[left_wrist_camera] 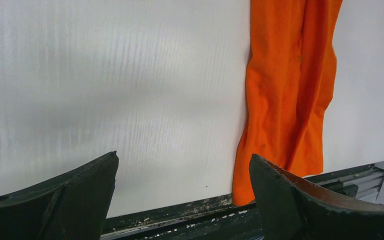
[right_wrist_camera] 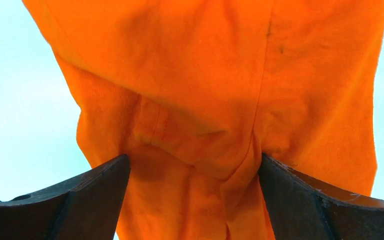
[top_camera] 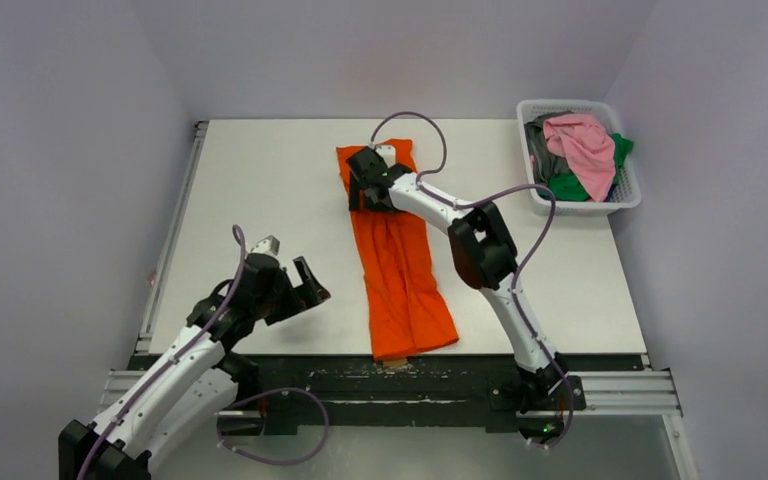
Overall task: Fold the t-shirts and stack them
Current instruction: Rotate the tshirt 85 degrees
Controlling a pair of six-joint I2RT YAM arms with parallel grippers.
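Observation:
The bright orange t-shirt [top_camera: 400, 270] lies folded into a long narrow strip down the middle of the white table [top_camera: 250, 200], its near end at the front edge. It also shows in the left wrist view [left_wrist_camera: 290, 85] and the right wrist view [right_wrist_camera: 215, 85]. My right gripper [top_camera: 368, 185] is open over the shirt's far end, its jaws wide apart with bunched orange cloth between them [right_wrist_camera: 193, 162]. My left gripper [top_camera: 295, 275] is open and empty above bare table, left of the shirt's near end [left_wrist_camera: 182, 160]. Pink [top_camera: 585, 145], green [top_camera: 570, 185] and grey [top_camera: 542, 155] shirts lie in the basket.
The white slotted plastic basket [top_camera: 628, 195] stands at the table's far right corner. A dark metal rail [top_camera: 410, 375] runs along the table's front edge, also seen in the left wrist view [left_wrist_camera: 180, 212]. Grey walls enclose the table on three sides.

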